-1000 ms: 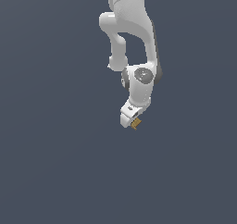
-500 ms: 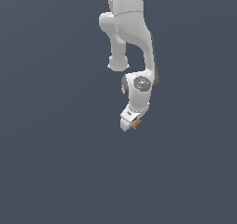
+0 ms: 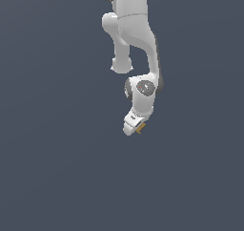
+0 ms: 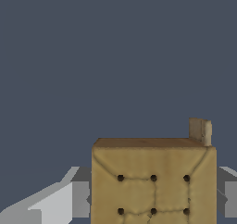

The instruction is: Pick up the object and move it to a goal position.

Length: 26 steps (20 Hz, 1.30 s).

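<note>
Gripper (image 3: 138,128) hangs at the low end of the white Panda arm (image 3: 138,44), near the middle of the exterior view and a little toward that view's right. Jaws are closed onto the object (image 3: 139,128); in the exterior view only a small tan-brown sliver of it shows, poking out beside the white gripper body on the exterior view's right.

Wrist view: the object (image 4: 153,181) fills the space between the two fingers (image 4: 62,202). One grey-white finger touches each of its flanks; the second finger shows only as a thin strip at the picture's edge. Tan-brown, roughly square face toward the camera, with six dark dots visible in two rows of three, joined by faint seam-like lines. Darker brown upper edge. A small tan tab (image 4: 200,130) stands up from one corner of the block.

Arm posture, exterior view: upper links enter from the top edge, bend at an elbow, then run down through a round grey-capped joint (image 3: 144,87) to the wrist and gripper.

Background (image 3: 57,168) in both views is a uniform dark blue-grey field; no surface edge can be made out, so I cannot tell whether the object rests on anything or is clear of it.
</note>
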Tool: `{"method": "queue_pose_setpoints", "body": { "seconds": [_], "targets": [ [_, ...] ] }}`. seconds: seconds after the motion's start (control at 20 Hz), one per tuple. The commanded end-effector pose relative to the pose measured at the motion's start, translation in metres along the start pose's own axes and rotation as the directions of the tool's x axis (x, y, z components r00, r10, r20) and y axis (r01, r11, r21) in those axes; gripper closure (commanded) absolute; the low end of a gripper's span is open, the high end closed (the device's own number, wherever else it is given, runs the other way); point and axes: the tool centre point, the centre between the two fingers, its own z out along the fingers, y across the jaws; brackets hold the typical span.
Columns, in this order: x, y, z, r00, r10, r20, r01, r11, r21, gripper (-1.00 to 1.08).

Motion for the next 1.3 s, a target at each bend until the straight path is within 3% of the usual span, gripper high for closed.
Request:
{"method": "queue_pose_setpoints", "body": {
  "seconds": [0.0, 0.55, 1.25],
  "targets": [
    [0.000, -0.001, 0.001, 1.000, -0.001, 0.000, 0.001, 1.000, 0.001, 1.08],
    [0.007, 0.006, -0.016, 1.000, -0.002, -0.001, 0.002, 1.000, 0.001, 1.08],
    [0.041, 0.044, -0.103, 1.000, -0.002, -0.001, 0.002, 1.000, 0.002, 1.08]
  ]
}}
